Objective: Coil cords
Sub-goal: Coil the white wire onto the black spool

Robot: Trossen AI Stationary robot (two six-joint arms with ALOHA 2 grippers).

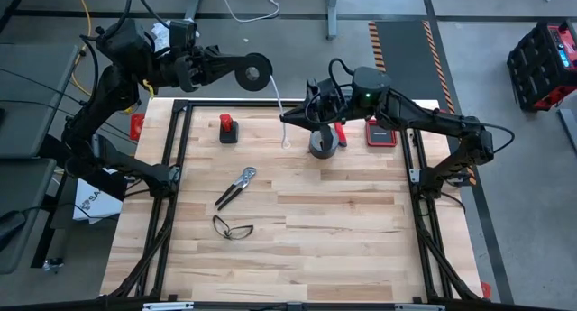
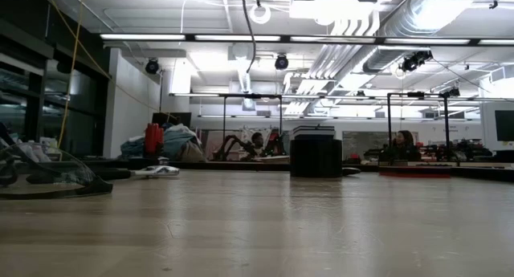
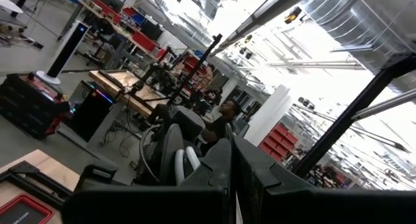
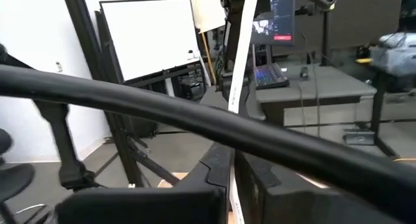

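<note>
A small black round spool [image 1: 255, 70] with the white cord [image 1: 278, 96] hangs above the table's far left edge, and my left gripper [image 1: 227, 72] is shut on it. In the left wrist view the spool [image 3: 170, 152] shows edge-on, with white windings [image 3: 186, 164]. From the spool the cord runs down to my right gripper [image 1: 288, 118], which points level toward the table's left and is shut on it. The cord's free end [image 1: 287, 143] hangs below that gripper. My left gripper holds the spool by the rim nearest it [image 1: 240, 72], coming level from the table's left. The spool is lifted clear of the table. My right gripper pinches the cord [image 4: 233, 160] between its two fingers and comes at it level. The fingers lie across the cord. Above them the cord [image 4: 242, 62] rises straight toward the spool, and the short end hangs below.
A grey tape roll [image 1: 325, 144] stands under the right arm, with a red case [image 1: 380, 132] beside it. A red-and-black object [image 1: 228, 128] sits far left. Pliers [image 1: 236, 187] and safety glasses [image 1: 233, 227] lie mid-table. A black cable [image 4: 162, 113] crosses the right wrist view.
</note>
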